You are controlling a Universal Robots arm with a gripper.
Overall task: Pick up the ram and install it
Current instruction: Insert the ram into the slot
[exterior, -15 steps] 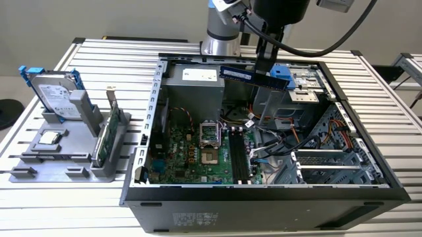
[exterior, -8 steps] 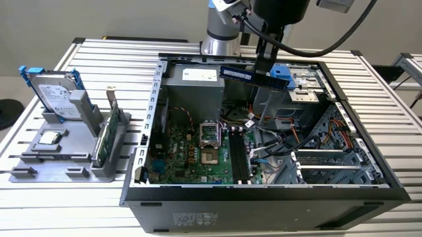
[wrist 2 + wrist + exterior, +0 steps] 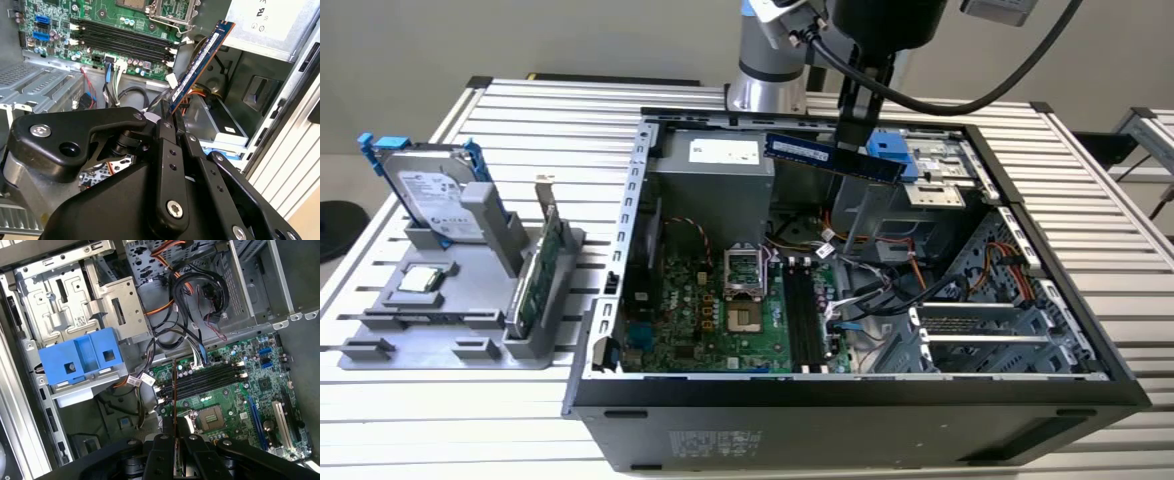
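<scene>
Item 1, my gripper [image 3: 855, 135]: black two-finger tool, fingers closed from above on the ram [image 3: 814, 153], one pad against each flat face. In both wrist views the stick runs out from between my fingertips: face-on in the second wrist view [image 3: 202, 57], edge-on as a thin line in the first wrist view [image 3: 174, 390].

Item 2, the ram: dark stick with a pale label, long edge close to level. It is held in the air over the open computer case [image 3: 854, 405] near the case's far wall, between the power supply [image 3: 714, 180] and the blue drive caddy [image 3: 891, 150]. It is well above the memory slots [image 3: 803, 315] and touches nothing but my fingers.

Item 3, computer case: lies on its side, open face up, in the middle of the worktop [image 3: 520, 110]. Contents:
- green motherboard [image 3: 707, 310] on the floor, with the processor socket [image 3: 740, 270] just beside the slots
- loose cables [image 3: 881, 290]
- a metal drive cage [image 3: 987, 330] at the near corner on the exterior view's right

Item 4, grey holder [image 3: 414, 330]: stands by the worktop's edge on the exterior view's left, apart from the case. Contents:
- hard drive [image 3: 434, 195] with blue rails, upright
- green card [image 3: 534, 265] with a metal bracket, on edge
- small square chip [image 3: 424, 280], lying flat
</scene>
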